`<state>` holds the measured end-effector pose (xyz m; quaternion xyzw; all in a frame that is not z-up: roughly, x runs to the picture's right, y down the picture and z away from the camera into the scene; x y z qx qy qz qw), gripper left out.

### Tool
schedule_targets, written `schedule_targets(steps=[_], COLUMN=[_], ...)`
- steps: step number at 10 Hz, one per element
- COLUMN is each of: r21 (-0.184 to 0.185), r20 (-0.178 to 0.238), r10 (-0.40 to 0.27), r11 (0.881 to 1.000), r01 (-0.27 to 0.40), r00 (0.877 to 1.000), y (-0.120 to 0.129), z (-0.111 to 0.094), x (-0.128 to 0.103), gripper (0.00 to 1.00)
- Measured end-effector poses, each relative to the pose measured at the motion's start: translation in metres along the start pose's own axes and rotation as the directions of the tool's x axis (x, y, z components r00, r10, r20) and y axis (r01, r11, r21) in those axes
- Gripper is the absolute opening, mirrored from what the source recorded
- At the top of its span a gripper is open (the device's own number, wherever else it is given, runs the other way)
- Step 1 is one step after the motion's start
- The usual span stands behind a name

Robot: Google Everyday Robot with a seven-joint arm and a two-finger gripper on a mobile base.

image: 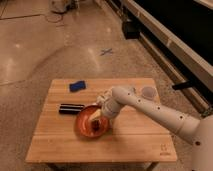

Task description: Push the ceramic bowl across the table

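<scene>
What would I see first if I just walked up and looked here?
Your eye would land on the bright orange-red ceramic bowl in the middle of the wooden table. A big white robot arm reaches in from the right, with its gripper down at the bowl's right side. Behind the bowl lie a dark bar-shaped object and a blue object.

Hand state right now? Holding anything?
Hand: down at the shallow orange-red ceramic bowl on the light wooden table; open, closed or holding cannot be told.
</scene>
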<state>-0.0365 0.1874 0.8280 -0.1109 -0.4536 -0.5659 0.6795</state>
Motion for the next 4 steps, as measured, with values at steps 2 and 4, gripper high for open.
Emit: schedule_targets(steps=[2,4], r21=[-0.008,-0.014], r20=[-0.006,-0.012], r10=[-0.019,-0.023], r11=[1.0,1.0], r01=[0.019,0.023], r00=[1.0,1.0], y=[-0.0049,-0.0046], z=[-0.0068,-0.0107], x=[0.0057,0.0084], gripper=[0.8,0.8])
